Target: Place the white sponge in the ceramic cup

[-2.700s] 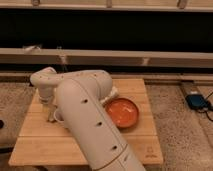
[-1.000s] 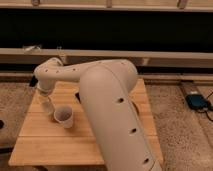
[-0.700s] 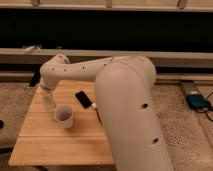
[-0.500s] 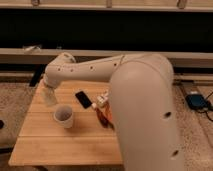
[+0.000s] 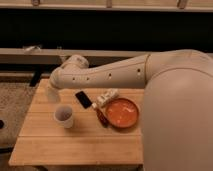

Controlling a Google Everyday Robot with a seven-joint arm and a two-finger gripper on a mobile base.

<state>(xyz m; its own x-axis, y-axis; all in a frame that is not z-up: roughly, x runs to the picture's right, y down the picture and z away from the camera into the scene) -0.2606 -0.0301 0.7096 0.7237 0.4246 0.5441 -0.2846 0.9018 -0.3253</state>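
Gripper (image 5: 52,95) hangs over the wooden table's (image 5: 75,145) left rear, closed on the white sponge (image 5: 50,96). Ceramic cup (image 5: 64,115) stands upright just below it, apart

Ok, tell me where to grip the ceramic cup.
Probably take the ceramic cup by its rim, from above, one finger inside: it stands upright, mouth open, no handle showing. The gripper, shut, hangs just behind and left of it.
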